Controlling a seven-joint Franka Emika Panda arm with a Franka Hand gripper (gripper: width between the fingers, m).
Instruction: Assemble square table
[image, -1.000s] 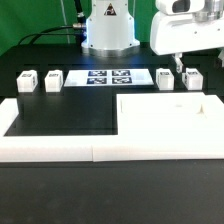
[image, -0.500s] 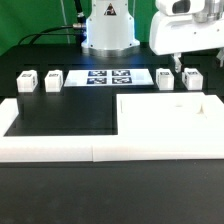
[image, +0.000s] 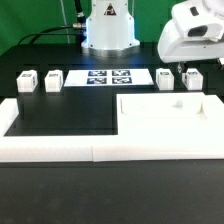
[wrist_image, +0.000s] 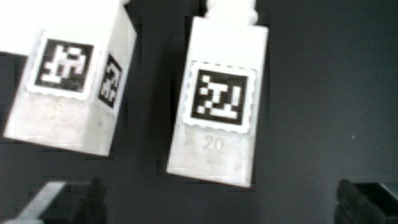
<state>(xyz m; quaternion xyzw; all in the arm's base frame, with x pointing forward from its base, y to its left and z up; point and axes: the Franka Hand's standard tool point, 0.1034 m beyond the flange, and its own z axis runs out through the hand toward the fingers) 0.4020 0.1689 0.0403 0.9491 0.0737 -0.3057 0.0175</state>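
The white square tabletop (image: 160, 122) lies flat on the exterior view's right, against the white border wall. Four small white tagged legs lie flat in a back row: two on the left (image: 27, 80) (image: 53, 78) and two on the right (image: 165, 78) (image: 192, 78). My gripper (image: 190, 62) hangs tilted just above the two right legs, open and empty. In the wrist view those two legs (wrist_image: 222, 100) (wrist_image: 71, 85) lie ahead of my gripper (wrist_image: 217, 208). One leg lies in line with the gap between my dark fingertips (wrist_image: 63, 205), and nothing touches them.
The marker board (image: 108, 77) lies at the back middle between the leg pairs. The long low border wall (image: 60, 150) runs along the front and left. The robot base (image: 108, 30) stands behind the marker board.
My gripper has tilted over the two right legs. The legs and tabletop have not moved.
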